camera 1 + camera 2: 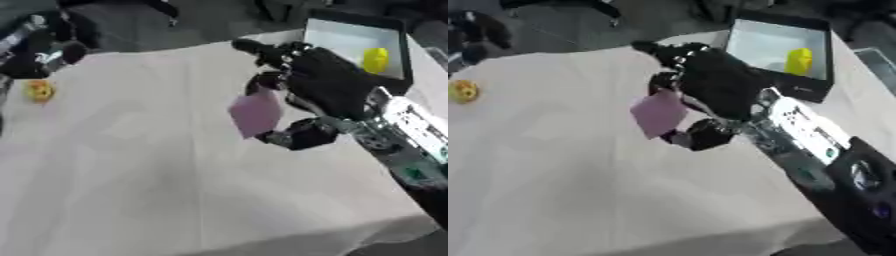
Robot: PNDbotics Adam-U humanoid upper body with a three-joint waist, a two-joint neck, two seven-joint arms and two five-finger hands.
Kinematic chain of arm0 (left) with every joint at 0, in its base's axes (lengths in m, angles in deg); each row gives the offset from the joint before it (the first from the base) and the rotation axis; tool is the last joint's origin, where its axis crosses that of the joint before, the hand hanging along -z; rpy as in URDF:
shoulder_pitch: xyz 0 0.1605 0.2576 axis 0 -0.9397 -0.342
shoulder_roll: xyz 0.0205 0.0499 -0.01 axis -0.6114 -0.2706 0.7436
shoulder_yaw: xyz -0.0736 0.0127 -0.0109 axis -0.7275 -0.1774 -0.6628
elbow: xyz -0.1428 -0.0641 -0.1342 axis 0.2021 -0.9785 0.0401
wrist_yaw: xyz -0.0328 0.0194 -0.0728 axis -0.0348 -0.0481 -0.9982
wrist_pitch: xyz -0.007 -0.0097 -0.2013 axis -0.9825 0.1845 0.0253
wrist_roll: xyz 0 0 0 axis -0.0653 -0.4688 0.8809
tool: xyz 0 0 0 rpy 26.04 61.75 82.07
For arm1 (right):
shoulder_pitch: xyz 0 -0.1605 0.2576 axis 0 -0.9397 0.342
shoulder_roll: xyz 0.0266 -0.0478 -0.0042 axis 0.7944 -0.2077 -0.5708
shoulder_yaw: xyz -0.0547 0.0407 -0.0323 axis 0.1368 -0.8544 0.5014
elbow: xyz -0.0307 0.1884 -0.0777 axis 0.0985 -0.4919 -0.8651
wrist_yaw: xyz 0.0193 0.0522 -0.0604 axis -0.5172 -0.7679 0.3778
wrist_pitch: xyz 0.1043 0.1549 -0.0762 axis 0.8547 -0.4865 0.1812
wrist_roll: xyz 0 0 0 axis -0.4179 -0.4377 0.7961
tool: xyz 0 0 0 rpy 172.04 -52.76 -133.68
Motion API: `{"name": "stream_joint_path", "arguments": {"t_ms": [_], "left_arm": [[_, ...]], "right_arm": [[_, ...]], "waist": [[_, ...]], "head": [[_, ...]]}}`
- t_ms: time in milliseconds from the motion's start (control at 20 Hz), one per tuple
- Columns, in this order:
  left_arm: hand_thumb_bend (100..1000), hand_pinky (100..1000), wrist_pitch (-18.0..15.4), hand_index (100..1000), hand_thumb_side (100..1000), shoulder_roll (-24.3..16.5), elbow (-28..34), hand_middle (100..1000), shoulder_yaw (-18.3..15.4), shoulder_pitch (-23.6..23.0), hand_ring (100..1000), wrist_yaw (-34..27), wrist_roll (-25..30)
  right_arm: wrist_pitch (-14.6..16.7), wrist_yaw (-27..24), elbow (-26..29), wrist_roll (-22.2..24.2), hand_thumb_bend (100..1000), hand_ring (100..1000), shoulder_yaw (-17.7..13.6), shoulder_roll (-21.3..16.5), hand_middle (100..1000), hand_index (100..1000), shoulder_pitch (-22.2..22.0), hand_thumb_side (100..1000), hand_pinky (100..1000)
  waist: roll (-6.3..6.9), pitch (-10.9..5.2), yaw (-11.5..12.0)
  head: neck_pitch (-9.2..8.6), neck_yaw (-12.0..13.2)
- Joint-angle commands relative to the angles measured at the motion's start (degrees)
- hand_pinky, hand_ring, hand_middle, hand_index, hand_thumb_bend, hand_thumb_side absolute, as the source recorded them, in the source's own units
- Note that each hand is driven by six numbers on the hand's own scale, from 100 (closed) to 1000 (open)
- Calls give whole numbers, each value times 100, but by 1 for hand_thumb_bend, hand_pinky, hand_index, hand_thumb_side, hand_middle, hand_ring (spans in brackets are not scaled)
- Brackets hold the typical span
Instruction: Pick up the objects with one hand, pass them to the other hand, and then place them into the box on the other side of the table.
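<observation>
Left eye view shows the right hand (328, 82) reaching in from the right side over the table (157, 190), which is covered with a pale cloth. Its thumb and fingers pinch a thick pink piece (255, 115), which hangs tilted above the cloth, a little right of the table's middle and nearer the far edge than the near one. 1 finger points straight toward the far left. At the far right corner of the table stands a black-rimmed box (357, 35) with a pale inside, and a yellow object (375, 60) lies in it near its right wall. The pink piece is well apart from the box. Near the table's left edge, toward the far side, sits a small yellow and orange thing (38, 91) on the cloth. Just above it, at the upper left corner of the view, the left hand (39, 52) shows dark and blurred; whether its fingers are curled or straight cannot be told.
</observation>
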Motion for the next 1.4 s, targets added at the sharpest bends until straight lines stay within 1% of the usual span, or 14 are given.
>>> {"name": "stream_joint_path", "arguments": {"t_ms": [50, 150, 250, 450, 650, 700, 750, 800, 850, 900, 950, 1000, 1250, 1400], "left_arm": [[362, 705, 87, 754, 558, -414, 548, 632, -413, -297, 629, -240, -394], [358, 704, 146, 751, 551, -428, 1352, 630, -839, -1000, 628, -698, -547], [350, 703, 328, 749, 555, -322, 1977, 628, -1145, -1511, 626, -953, -610], [342, 704, 603, 747, 561, 109, 2788, 628, -1476, -2065, 626, -1038, -607], [335, 704, 739, 747, 567, 508, 3324, 629, -1575, -2308, 626, -1002, -482], [331, 704, 765, 747, 569, 587, 3414, 628, -1593, -2333, 625, -976, -452], [328, 703, 798, 747, 572, 658, 3482, 628, -1603, -2343, 625, -952, -431], [328, 703, 834, 747, 572, 710, 3534, 628, -1606, -2349, 625, -937, -415], [326, 703, 861, 747, 576, 745, 3578, 628, -1603, -2359, 625, -920, -396], [324, 704, 881, 748, 580, 768, 3614, 629, -1600, -2373, 625, -903, -377], [322, 704, 897, 748, 582, 781, 3638, 630, -1602, -2385, 625, -882, -361], [323, 704, 912, 748, 581, 789, 3650, 629, -1609, -2392, 625, -852, -355], [313, 705, 987, 749, 597, 798, 3617, 632, -1648, -2404, 626, -713, -326], [302, 704, 987, 749, 597, 693, 3510, 632, -1696, -2445, 625, -588, -366]], "right_arm": [[-715, -99, -286, -284, 523, 719, -662, -423, 1000, 330, -133, 225, 625], [-1624, -244, -890, -777, 543, 707, -1202, -639, 1000, 333, -259, 223, 599], [-2136, -440, -1437, -1226, 566, 696, -1477, -785, 1000, 342, -238, 217, 574], [-2542, -800, -2369, -1912, 565, 692, -1898, -1059, 1000, 349, -177, 220, 565], [-2780, -1107, -3040, -2459, 585, 683, -2195, -1224, 1000, 385, -61, 240, 547], [-2806, -1171, -3174, -2565, 607, 685, -2221, -1252, 1000, 451, -15, 248, 549], [-2827, -1213, -3307, -2644, 683, 695, -2239, -1268, 1000, 526, 33, 251, 557], [-2839, -1233, -3430, -2686, 708, 699, -2241, -1275, 1000, 548, 76, 257, 560], [-2860, -1225, -3543, -2672, 913, 739, -2228, -1277, 1000, 773, 118, 313, 608], [-2914, -1164, -3631, -2621, 974, 751, -2209, -1280, 1000, 847, 163, 353, 625], [-3001, -1057, -3671, -2584, 978, 750, -2203, -1278, 1000, 898, 209, 462, 622], [-3115, -917, -3662, -2598, 1000, 747, -2209, -1272, 1000, 912, 248, 410, 618], [-3655, -275, -3104, -2988, 988, 735, -2249, -1233, 1000, 913, 216, 479, 602], [-3533, 28, -2292, -2986, 787, 758, -2113, -1220, 1000, 903, 7, 415, 663]], "waist": [[15, -22, 77], [53, 49, 267], [82, 123, 442], [95, 279, 895], [62, 412, 1332], [45, 448, 1433], [26, 475, 1527], [11, 494, 1597], [-4, 508, 1662], [-14, 518, 1707], [-20, 524, 1735], [-27, 528, 1753], [-74, 518, 1764], [-79, 484, 1696]], "head": [[-56, -296], [-159, -633], [-291, -908], [-553, -1459], [-775, -1879], [-821, -1970], [-852, -2053], [-870, -2112], [-883, -2165], [-894, -2200], [-902, -2224], [-904, -2242], [-877, -2251], [-822, -2009]]}}
